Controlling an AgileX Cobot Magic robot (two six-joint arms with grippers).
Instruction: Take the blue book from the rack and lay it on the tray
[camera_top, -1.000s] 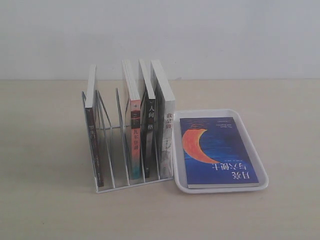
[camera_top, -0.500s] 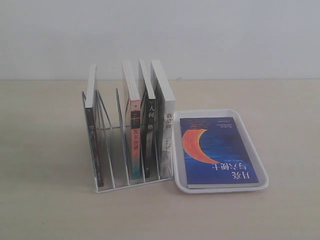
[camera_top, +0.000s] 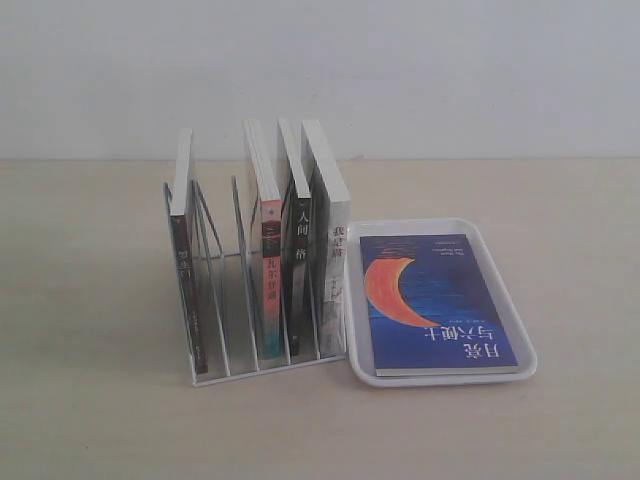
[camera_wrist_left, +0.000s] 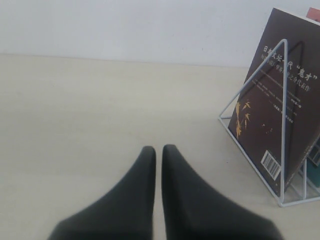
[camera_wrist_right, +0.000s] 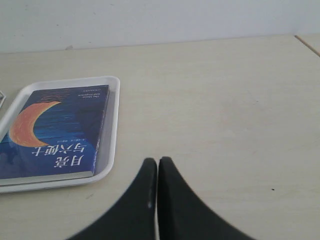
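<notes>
Thin, light and probably floppy, the blue book (camera_top: 440, 303) lies flat in the tray (camera_top: 450, 380), best pinched spine-side; left claw (camera_wrist_left: 158, 150) and right claw (camera_wrist_right: 158, 161) are closed, empty.

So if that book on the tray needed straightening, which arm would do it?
Probably the right: the right gripper has the tray and book close ahead, while the left gripper faces the rack instead.

Bench (camera_top: 90, 420): pale wood.
Wall (camera_top: 420, 70): plain white.
Books: four upright — dark-spined book (camera_top: 184, 290) apart; red-and-teal book (camera_top: 270, 300), black book (camera_top: 300, 285), white book (camera_top: 337, 290) together.
</notes>
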